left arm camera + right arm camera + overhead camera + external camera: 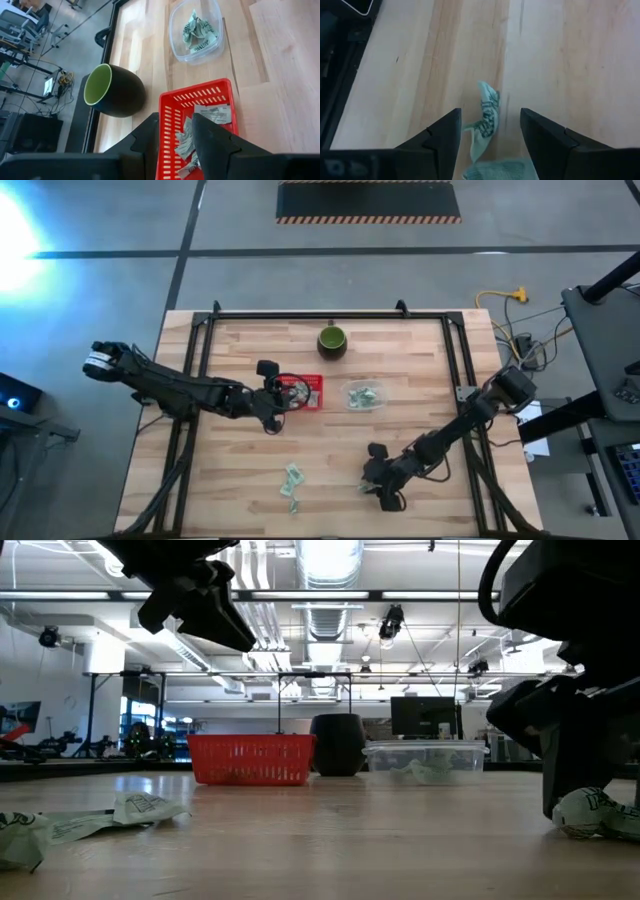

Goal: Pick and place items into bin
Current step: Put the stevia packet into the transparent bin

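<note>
The right gripper [490,137] is about half open and closing, low over the wooden table [420,420] near its front edge, with a crumpled wrapped piece [486,120] lying between its fingers, long axis running away from the wrist. The left gripper [175,137] hovers over the red basket [167,107], fingers parted a little, nothing visibly held. Beyond the table is grey floor and an open workshop with ceiling lights. The basket holds several wrapped pieces [210,114]; beside it, a clear tub [176,42] holds more, and a dark green cup [114,91] stands upright. Two pieces [292,483] lie loose near the front.
</note>
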Action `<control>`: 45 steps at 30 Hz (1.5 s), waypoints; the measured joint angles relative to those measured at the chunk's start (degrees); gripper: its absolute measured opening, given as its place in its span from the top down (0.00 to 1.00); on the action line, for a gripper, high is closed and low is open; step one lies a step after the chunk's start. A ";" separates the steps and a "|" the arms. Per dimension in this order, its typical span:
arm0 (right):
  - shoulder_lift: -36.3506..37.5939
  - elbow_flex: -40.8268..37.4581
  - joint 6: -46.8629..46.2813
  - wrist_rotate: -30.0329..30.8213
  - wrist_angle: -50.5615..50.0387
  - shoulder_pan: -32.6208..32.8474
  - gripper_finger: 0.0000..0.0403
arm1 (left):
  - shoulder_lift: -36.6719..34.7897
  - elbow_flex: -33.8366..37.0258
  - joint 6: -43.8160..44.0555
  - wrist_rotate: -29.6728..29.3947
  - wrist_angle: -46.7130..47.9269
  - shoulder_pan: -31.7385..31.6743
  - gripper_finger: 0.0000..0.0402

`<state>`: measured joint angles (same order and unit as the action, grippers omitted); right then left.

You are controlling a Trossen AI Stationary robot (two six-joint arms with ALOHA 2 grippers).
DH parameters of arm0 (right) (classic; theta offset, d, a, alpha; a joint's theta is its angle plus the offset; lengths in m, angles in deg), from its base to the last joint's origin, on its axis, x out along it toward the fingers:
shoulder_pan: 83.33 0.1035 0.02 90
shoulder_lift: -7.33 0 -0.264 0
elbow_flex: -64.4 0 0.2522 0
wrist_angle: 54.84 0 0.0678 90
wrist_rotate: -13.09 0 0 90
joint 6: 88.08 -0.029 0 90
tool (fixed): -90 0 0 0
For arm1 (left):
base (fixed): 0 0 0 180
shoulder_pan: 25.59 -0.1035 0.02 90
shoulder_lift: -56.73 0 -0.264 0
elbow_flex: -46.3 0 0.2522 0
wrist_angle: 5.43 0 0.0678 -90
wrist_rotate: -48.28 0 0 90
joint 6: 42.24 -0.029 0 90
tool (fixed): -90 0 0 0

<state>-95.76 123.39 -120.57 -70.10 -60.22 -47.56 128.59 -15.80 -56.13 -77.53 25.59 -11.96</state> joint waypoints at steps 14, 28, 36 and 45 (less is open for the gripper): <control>-2.75 2.55 9.25 1.49 -0.03 -0.02 0.69 | 0.00 0.00 -0.02 0.00 -0.05 0.00 0.75; -1.23 3.51 16.68 0.65 -0.02 0.00 0.98 | 0.00 0.00 -0.02 0.09 -0.01 0.00 0.75; -1.20 7.07 25.74 2.70 -2.54 -0.04 0.98 | 0.00 0.00 -0.02 0.09 -0.03 0.00 0.75; -1.14 16.92 27.92 27.63 -28.90 -0.84 0.98 | 0.00 0.00 -0.02 0.09 -0.01 0.00 0.75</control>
<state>-96.89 140.31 -92.65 -42.47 -89.12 -48.40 128.59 -15.80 -56.15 -77.44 25.58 -11.96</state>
